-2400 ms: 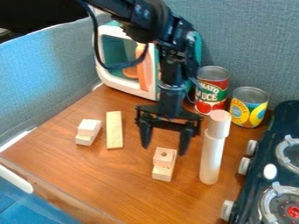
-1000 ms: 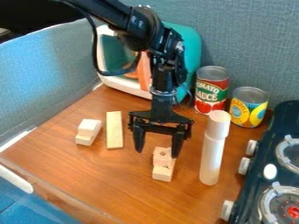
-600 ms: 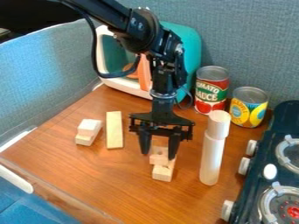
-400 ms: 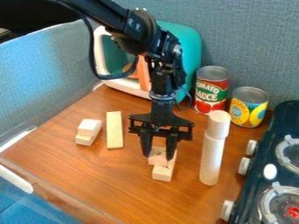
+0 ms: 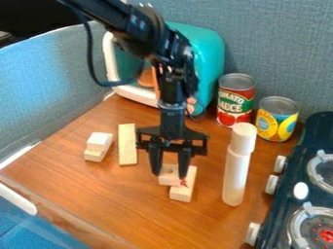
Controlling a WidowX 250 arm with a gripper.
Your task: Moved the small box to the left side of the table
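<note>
Roughly mid-frame, just below centre, the gripper (image 5: 170, 174) is drawn in narrow, holding the small box (image 5: 168, 180) between its fingers, which cover parts of the box's sides. The box overlaps the upper end of a pale block (image 5: 181, 192), so where the two meet is hard to make out; a red mark beside the right-hand fingertip is too small to tell. The arm (image 5: 133, 24) runs off the top edge and hides part of the toy oven (image 5: 211, 58). At right, the stove (image 5: 296, 160) is cut off by the frame.
</note>
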